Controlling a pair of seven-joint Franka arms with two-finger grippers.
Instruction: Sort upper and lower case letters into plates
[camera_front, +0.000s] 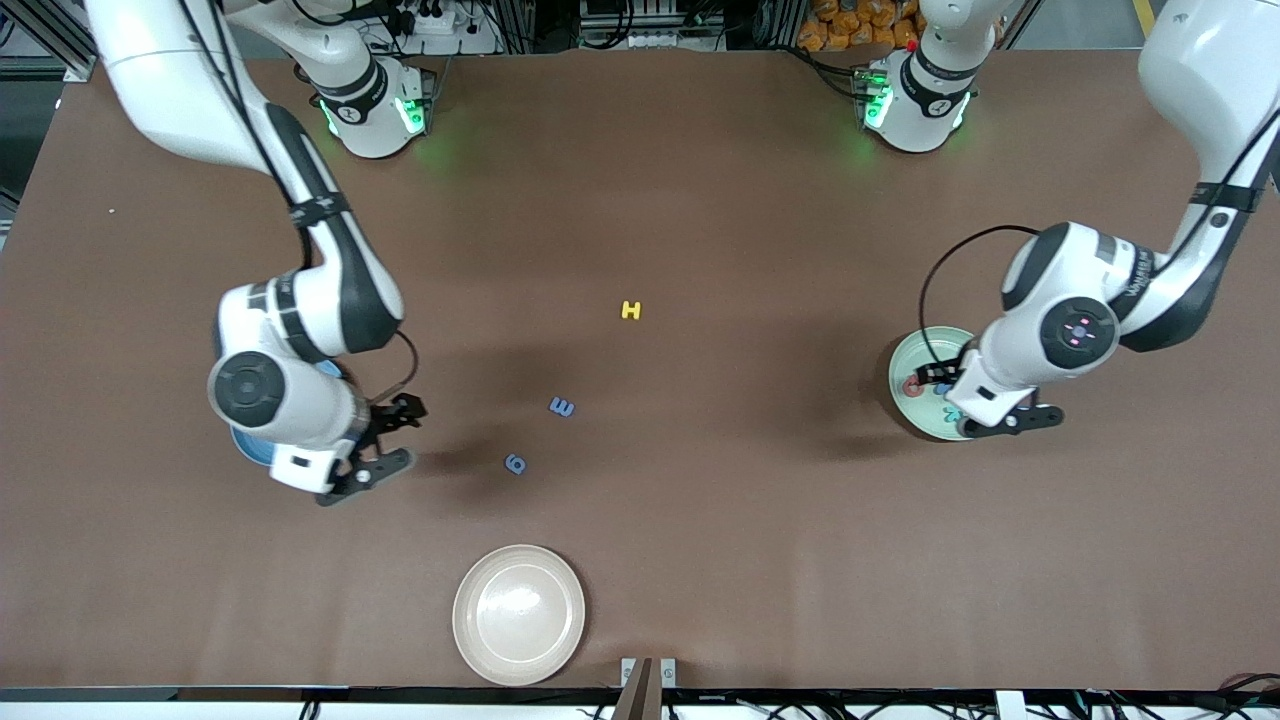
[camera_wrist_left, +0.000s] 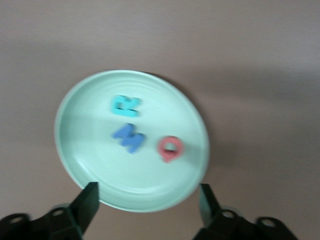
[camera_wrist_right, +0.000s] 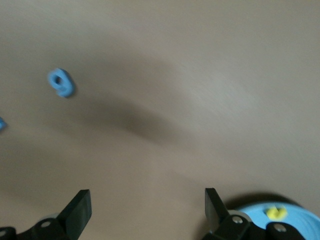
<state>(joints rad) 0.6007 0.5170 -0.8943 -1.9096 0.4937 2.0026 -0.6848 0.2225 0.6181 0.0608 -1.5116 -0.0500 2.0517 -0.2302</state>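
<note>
Plates first: mint green plate (camera_front: 915, 385) sits on the brown counter (camera_front: 700, 520) toward the left arm's end, partly covered by the left arm in the front view. In the left wrist view the same mint green plate (camera_wrist_left: 132, 140) carries three letters, apart from each other: a teal R (camera_wrist_left: 125, 106), a blue M (camera_wrist_left: 129, 138) and a red piece with a round eye (camera_wrist_left: 170, 148), which letter it is cannot be told. Blue plate (camera_front: 248, 450) lies toward the right arm's end, mostly hidden under the right arm; its rim shows in the right wrist view (camera_wrist_right: 280, 220) with a small yellow piece (camera_wrist_right: 276, 212) lying in it.

Cream plate (camera_front: 519, 614) sits nearest the front camera, nothing in it.

Left gripper (camera_front: 1005, 420) hangs over the mint green plate's edge, jaws spread wide, nothing between them, touching nothing. Right gripper (camera_front: 385, 440) hangs beside the blue plate, over bare counter, jaws likewise wide and holding nothing.

Loose letters on the counter between the arms: yellow H (camera_front: 630, 310) farthest from the front camera; blue E-shaped letter (camera_front: 562, 406) nearer; small blue round-eyed letter (camera_front: 515, 463) nearer again, just beside the E-shaped one, also seen in the right wrist view (camera_wrist_right: 61, 82).
</note>
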